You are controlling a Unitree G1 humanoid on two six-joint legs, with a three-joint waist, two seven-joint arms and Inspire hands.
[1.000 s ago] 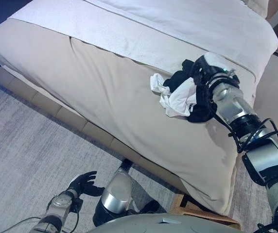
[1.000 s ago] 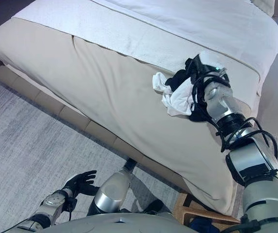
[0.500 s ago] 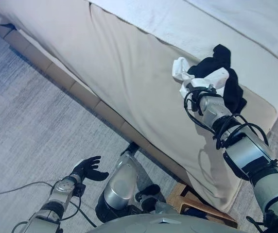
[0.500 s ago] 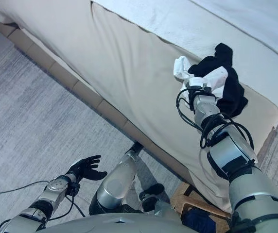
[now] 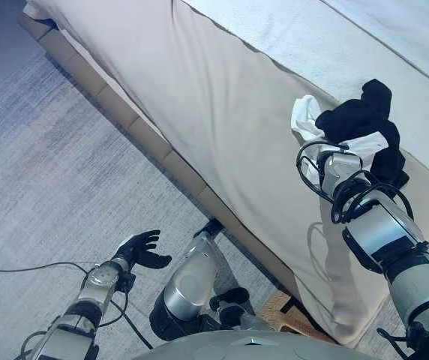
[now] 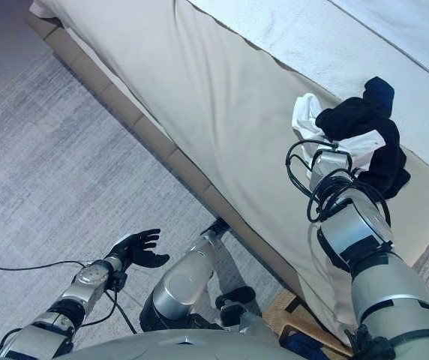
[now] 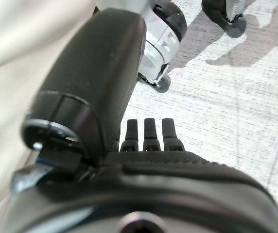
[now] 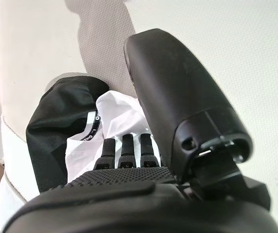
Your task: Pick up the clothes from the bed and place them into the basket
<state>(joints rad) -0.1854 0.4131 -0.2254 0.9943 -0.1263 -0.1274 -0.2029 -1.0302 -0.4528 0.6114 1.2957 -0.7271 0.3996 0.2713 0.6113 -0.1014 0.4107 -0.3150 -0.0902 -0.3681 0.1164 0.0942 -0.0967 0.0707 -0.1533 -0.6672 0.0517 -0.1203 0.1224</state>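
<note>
The clothes [image 5: 353, 131], a black & white bundle, are bunched on the beige side of the bed [image 5: 229, 97], up by its top edge. The right hand [image 8: 124, 158] is right at them: in the right wrist view its fingers reach into the white cloth w/ the black piece just beside, thumb raised above. From the head views the hand itself is in front of the bundle, its fingers hidden, so can't tell if the fingers are clamped on cloth or just pushed against it. It's not a hold, though: the hand is open.

The left hand [image 5: 141, 249] is low over the gray rug [image 5: 42, 180], well apart from the bed, fingers spread loose, holding nothing; it's the far hand & idle.

The basket [image 5: 286, 311] shows only as a woven corner at the foot of the bed, below the right arm & nearer the robot than the clothes. So the coming move turns on this: bundle sits straight ahead of the right hand, basket lies down & back toward the robot on that same side. Right arm does both; needs a firm hold first or loose white cloth may slip out.
</note>
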